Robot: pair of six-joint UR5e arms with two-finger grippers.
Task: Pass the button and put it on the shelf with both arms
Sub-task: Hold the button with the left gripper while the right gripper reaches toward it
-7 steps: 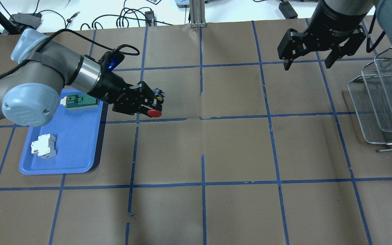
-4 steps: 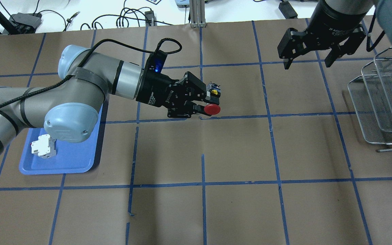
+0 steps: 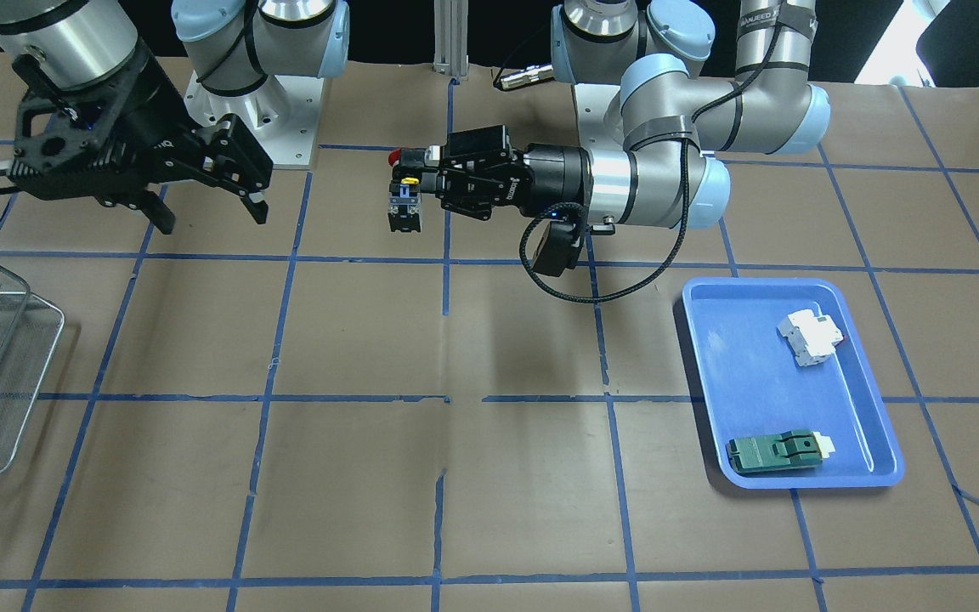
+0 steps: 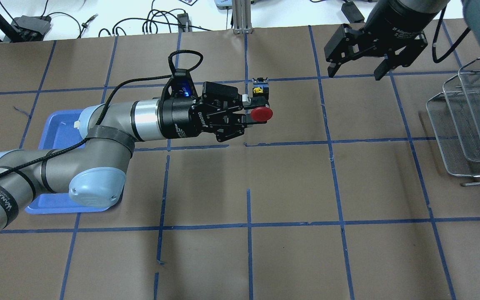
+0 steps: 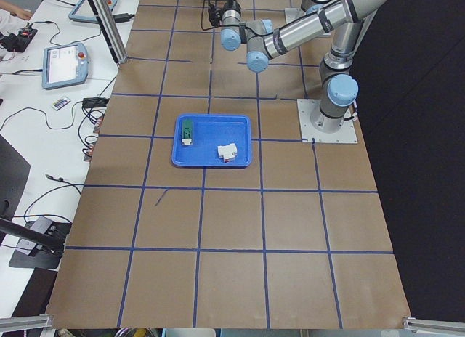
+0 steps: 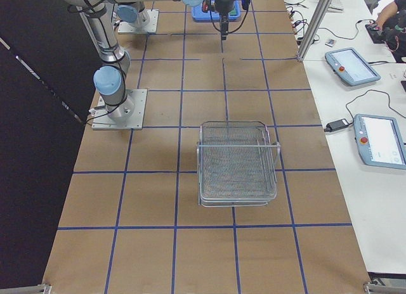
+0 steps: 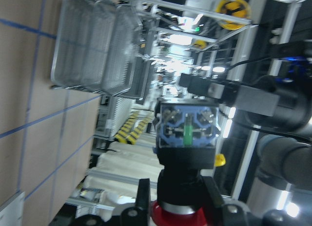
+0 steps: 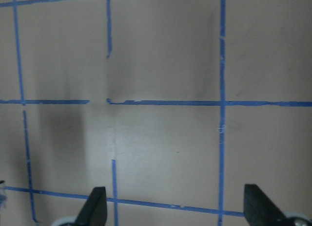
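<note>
The button, with a red mushroom cap [image 4: 261,113] and a black body [image 3: 405,208], hangs in the air over the table's middle. My left gripper [image 4: 249,111] is shut on it near the cap, also seen in the front view [image 3: 418,170]. In the left wrist view the button's [image 7: 187,133] body end points up in the picture. My right gripper [image 4: 354,73] is open and empty, above the table to the button's right, and shows in the front view [image 3: 211,217]. The wire-mesh shelf [image 4: 469,125] stands at the far right.
A blue tray [image 3: 736,365] behind my left arm holds a green flat block [image 3: 777,450] and a white breaker [image 3: 811,336]. The table is brown paper with a blue tape grid. The shelf [image 6: 238,164] sits near the table's end. Cables lie beyond the far edge.
My left arm has swung right and turned its wrist, carrying the button from beside the tray to the table's middle. My right gripper has shifted slightly left and stays open.
</note>
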